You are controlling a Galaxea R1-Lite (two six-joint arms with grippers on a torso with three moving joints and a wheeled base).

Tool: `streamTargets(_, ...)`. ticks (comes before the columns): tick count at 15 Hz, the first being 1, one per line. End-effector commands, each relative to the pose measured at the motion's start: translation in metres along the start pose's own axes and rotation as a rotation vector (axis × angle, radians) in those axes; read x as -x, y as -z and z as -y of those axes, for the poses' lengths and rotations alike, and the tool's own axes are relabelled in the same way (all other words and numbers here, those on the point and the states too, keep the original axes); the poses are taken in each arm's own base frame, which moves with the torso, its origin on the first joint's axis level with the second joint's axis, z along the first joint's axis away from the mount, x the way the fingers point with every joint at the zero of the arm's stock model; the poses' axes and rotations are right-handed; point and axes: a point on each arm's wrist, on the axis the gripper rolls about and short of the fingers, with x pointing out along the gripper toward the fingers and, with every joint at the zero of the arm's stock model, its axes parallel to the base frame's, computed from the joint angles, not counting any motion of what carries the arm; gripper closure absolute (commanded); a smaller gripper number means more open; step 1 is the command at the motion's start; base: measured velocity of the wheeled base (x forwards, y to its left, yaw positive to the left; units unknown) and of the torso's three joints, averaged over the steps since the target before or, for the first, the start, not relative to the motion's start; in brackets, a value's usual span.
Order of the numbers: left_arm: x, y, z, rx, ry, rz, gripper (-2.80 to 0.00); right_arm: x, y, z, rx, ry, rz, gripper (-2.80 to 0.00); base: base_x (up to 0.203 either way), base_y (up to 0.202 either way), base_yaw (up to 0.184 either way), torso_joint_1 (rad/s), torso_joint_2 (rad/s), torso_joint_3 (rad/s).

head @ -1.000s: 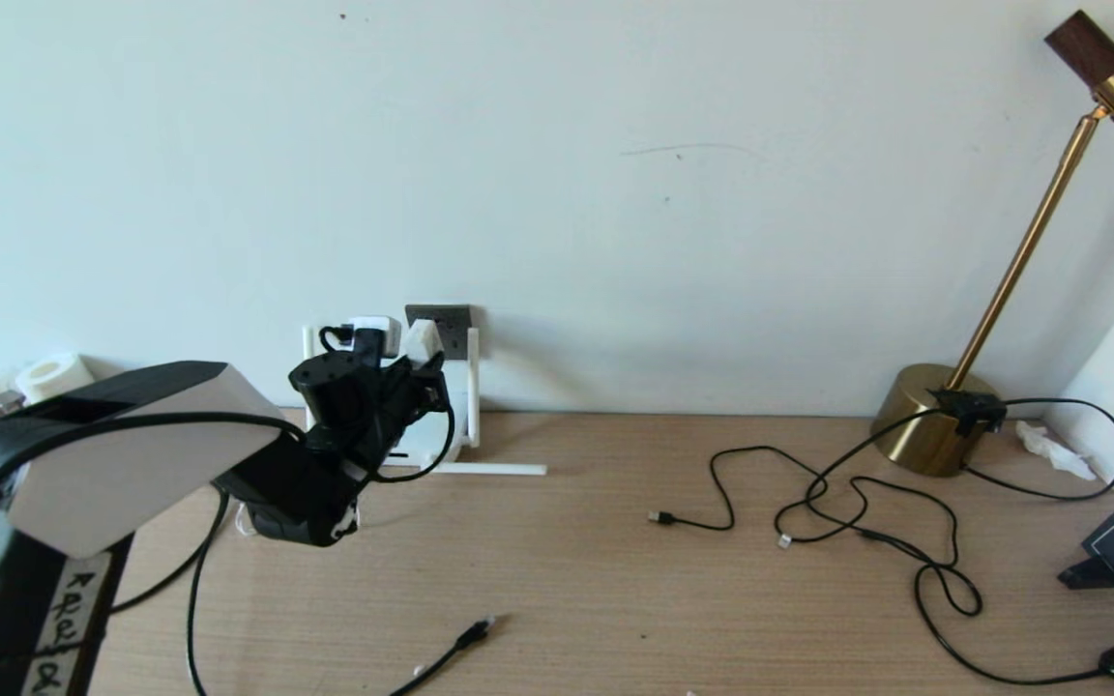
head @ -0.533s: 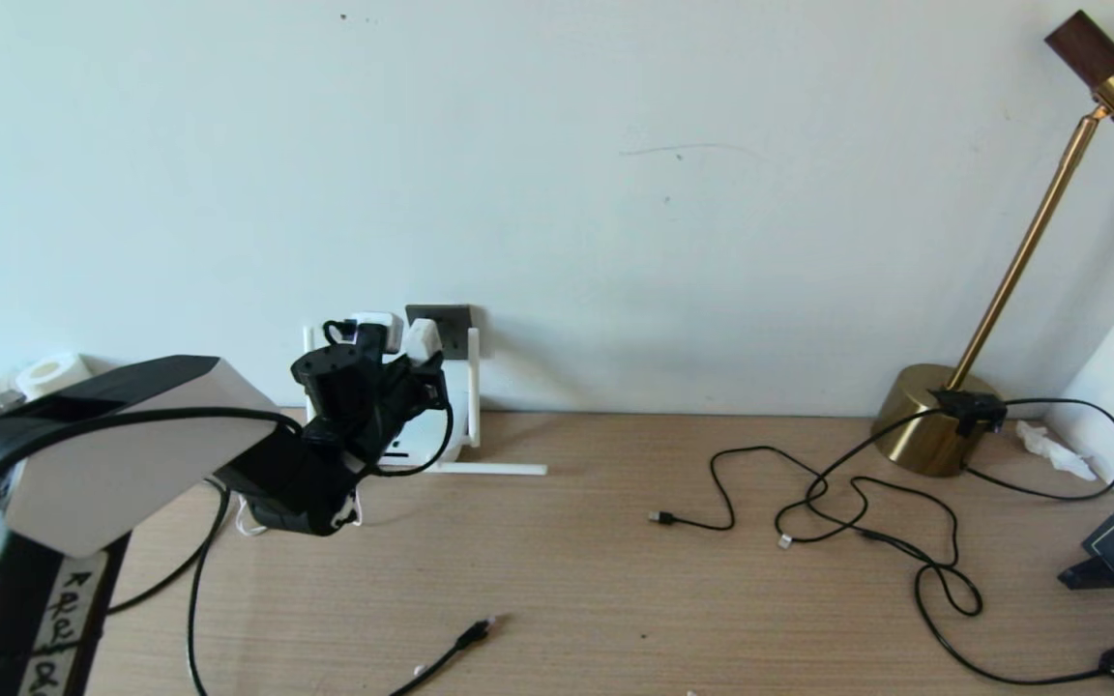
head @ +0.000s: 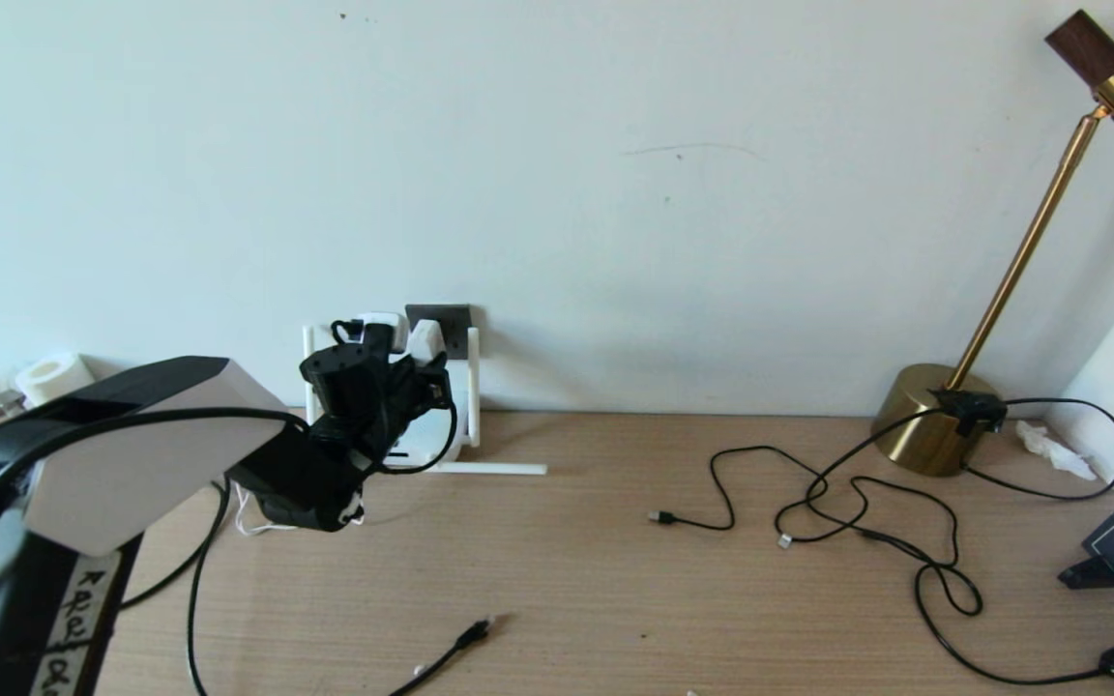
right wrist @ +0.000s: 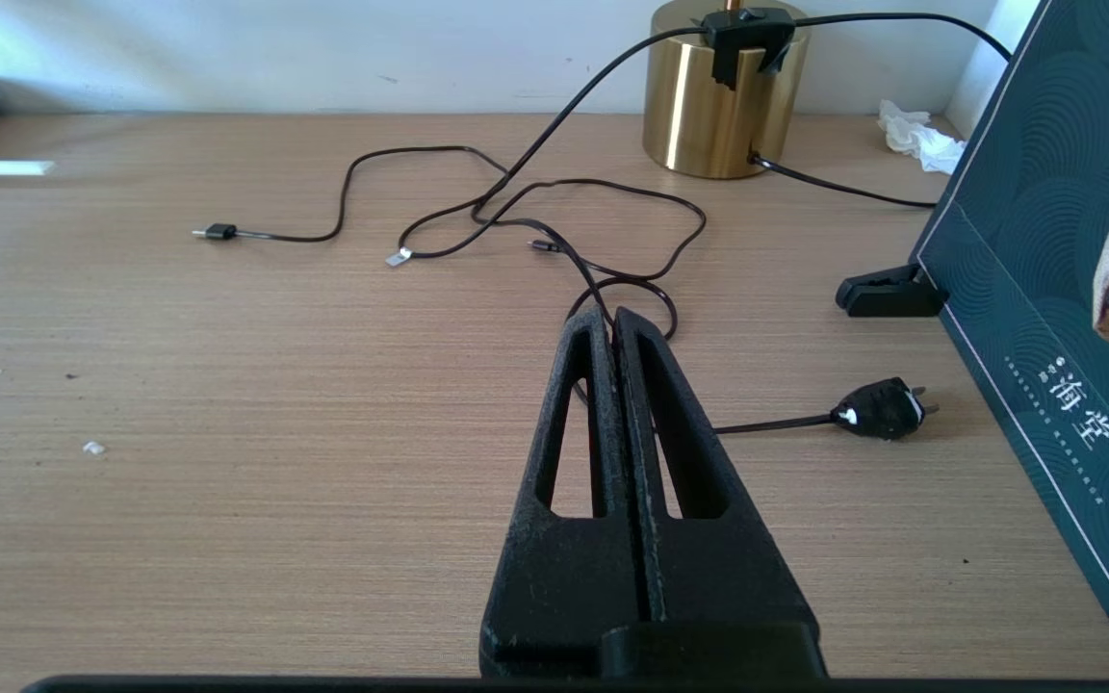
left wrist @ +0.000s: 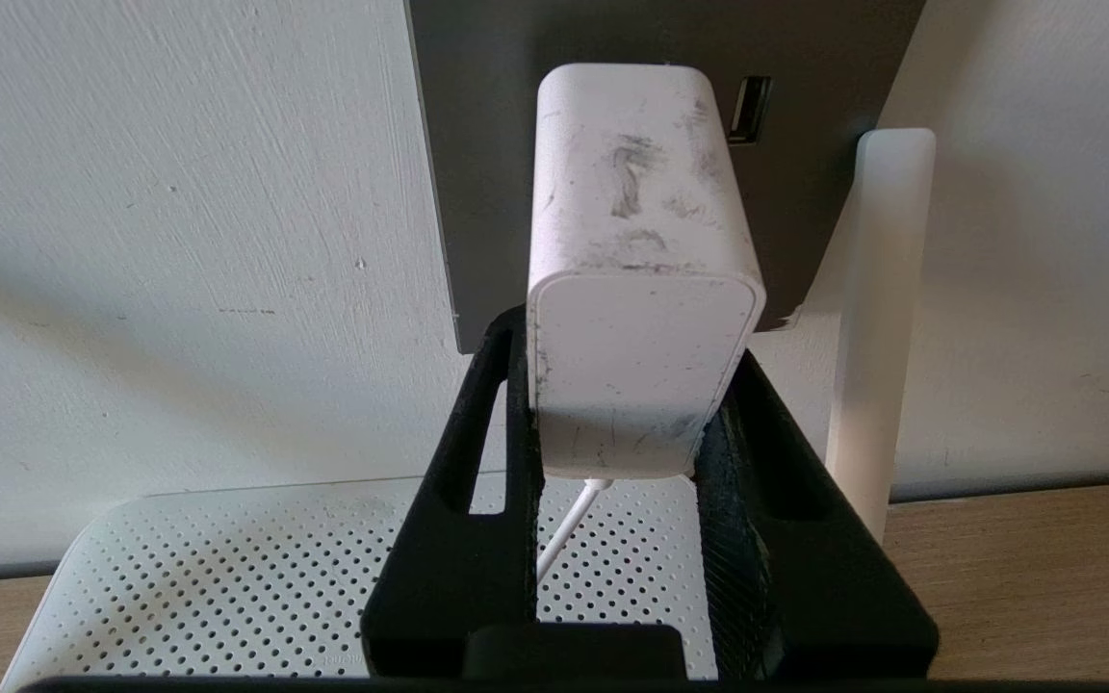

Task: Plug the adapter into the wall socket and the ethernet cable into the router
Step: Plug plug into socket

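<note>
My left gripper (head: pixel 414 356) (left wrist: pixel 627 342) is shut on the white adapter (head: pixel 425 340) (left wrist: pixel 641 241), gripping its two sides. The adapter's far end sits at the face of the dark grey wall socket (head: pixel 451 321) (left wrist: pixel 477 144); its pins are hidden. Its thin white cord (left wrist: pixel 564 525) hangs down over the router (head: pixel 429 443) (left wrist: pixel 227 577), the white perforated box below the socket, with an upright antenna (left wrist: pixel 877 318) beside it. The ethernet cable (head: pixel 468 636) lies loose at the table's front, plug end free. In the right wrist view my right gripper (right wrist: pixel 612 322) hovers shut and empty above the table.
A brass lamp (head: pixel 934 416) stands at the back right, with thin black cables (head: pixel 808 503) tangled across the table before it. A black two-pin plug (right wrist: pixel 882 409) and a dark box (right wrist: pixel 1045 289) lie at the right. One loose antenna (head: pixel 489 469) lies flat by the router.
My left gripper has shifted slightly right and toward the wall with the adapter, closing in on the socket. Nothing else has moved.
</note>
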Motion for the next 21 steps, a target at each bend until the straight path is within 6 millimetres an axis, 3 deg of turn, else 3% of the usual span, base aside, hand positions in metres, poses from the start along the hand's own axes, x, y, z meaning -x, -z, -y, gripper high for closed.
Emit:
streamTargets(1, -0.001, 0.001, 0.0, -0.003, -0.004, 0.007, 0.0, 0.0, 0.0, 0.0, -0.001, 0.0, -0.002, 0.0, 0.0, 0.0, 0.0, 0.0, 0.0, 0.0)
streamTargets(12, -0.01, 0.004, -0.001, -0.005, -0.011, 0.019, 0.0, 0.0, 0.0, 0.0, -0.001, 0.0, -0.002, 0.0, 0.0, 0.0, 0.0, 0.0, 0.0, 0.0)
streamTargets(21, 0.001, -0.002, -0.002, -0.006, -0.01, 0.014, 0.0, 0.0, 0.0, 0.0, -0.001, 0.0, -0.002, 0.0, 0.0, 0.0, 0.0, 0.0, 0.0, 0.0)
